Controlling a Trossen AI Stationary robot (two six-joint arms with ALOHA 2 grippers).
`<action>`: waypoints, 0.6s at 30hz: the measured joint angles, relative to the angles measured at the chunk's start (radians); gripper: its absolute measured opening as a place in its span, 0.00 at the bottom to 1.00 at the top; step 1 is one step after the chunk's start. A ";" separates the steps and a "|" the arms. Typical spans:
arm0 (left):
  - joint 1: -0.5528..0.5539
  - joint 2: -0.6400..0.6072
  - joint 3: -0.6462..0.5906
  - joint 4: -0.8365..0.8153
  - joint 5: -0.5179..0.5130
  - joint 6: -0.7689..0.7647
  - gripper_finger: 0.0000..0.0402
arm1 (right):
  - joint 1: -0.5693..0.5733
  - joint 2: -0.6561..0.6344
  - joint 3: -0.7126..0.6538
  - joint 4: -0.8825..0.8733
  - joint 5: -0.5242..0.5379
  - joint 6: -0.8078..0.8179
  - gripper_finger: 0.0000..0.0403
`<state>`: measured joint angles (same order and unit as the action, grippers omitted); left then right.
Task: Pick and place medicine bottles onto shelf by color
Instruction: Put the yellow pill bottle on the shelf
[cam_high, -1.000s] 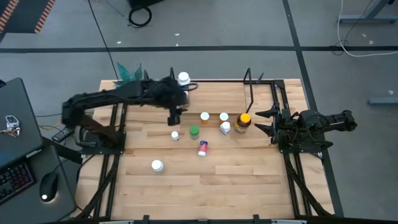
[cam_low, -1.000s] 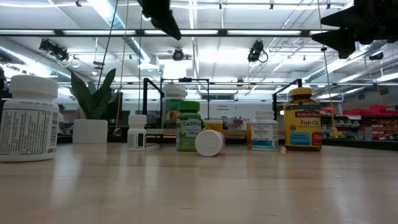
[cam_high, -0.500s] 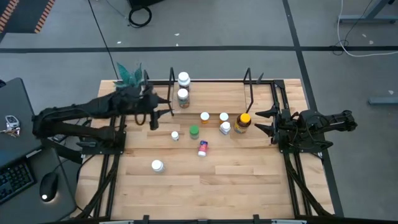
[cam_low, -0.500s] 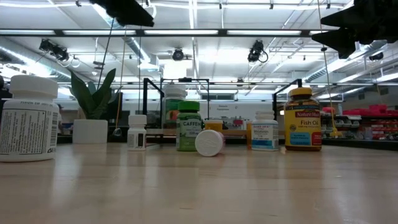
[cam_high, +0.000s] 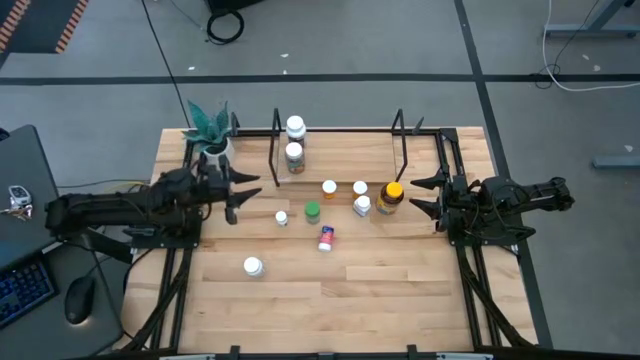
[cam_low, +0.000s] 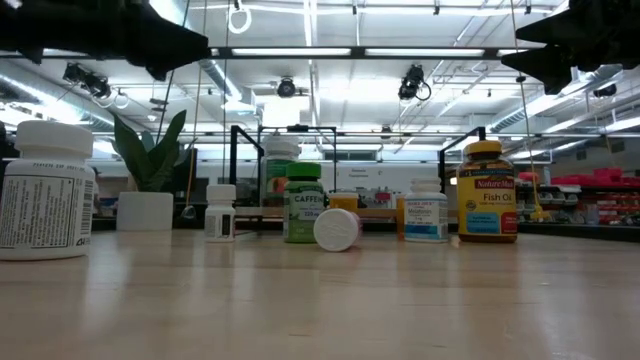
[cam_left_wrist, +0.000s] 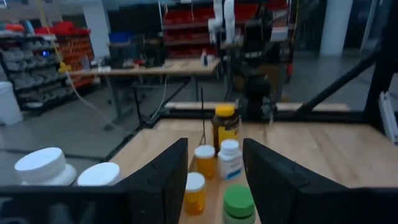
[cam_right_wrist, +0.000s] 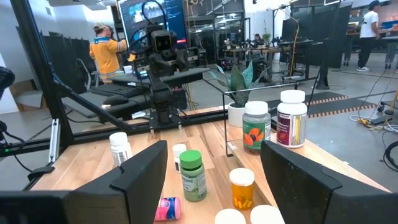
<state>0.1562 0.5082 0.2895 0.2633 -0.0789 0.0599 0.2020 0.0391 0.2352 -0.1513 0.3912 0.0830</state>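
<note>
My left gripper (cam_high: 240, 196) hangs open and level near the table's left edge, nothing between its fingers (cam_left_wrist: 214, 180). My right gripper (cam_high: 425, 195) waits open at the right edge (cam_right_wrist: 214, 186). The shelf (cam_high: 400, 140) of black rods stands at the far side. On it stand a white bottle (cam_high: 295, 126) and a white-capped bottle with a green-orange label (cam_high: 294, 153). On the table are an amber bottle (cam_high: 390, 197), a green one (cam_high: 312, 211), a red-blue one (cam_high: 326, 237) on its side, and several small white ones (cam_high: 360, 187).
A white pot with a green plant (cam_high: 210, 130) stands at the far left corner, close behind my left gripper. One white bottle (cam_high: 252, 266) stands alone nearer the front. Black rails (cam_high: 470, 280) run along the table's left and right sides.
My left gripper has drawn back from the shelf toward the table's left edge, sinking and tipping up to level. The white-capped bottle with the green-orange label, hidden beneath it a second ago, now stands uncovered on the shelf.
</note>
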 joint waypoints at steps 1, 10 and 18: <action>-0.003 -0.016 -0.026 0.025 0.000 -0.003 0.39 | 0.000 0.000 0.000 0.000 0.000 0.000 0.66; -0.040 -0.138 -0.156 0.085 -0.001 -0.050 0.33 | 0.000 0.000 0.000 0.000 0.000 0.000 0.66; -0.079 -0.240 -0.231 0.095 -0.002 -0.049 0.30 | 0.000 0.000 0.000 0.000 0.000 0.000 0.66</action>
<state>0.0774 0.2685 0.0588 0.3582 -0.0806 0.0109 0.2017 0.0392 0.2352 -0.1513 0.3912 0.0830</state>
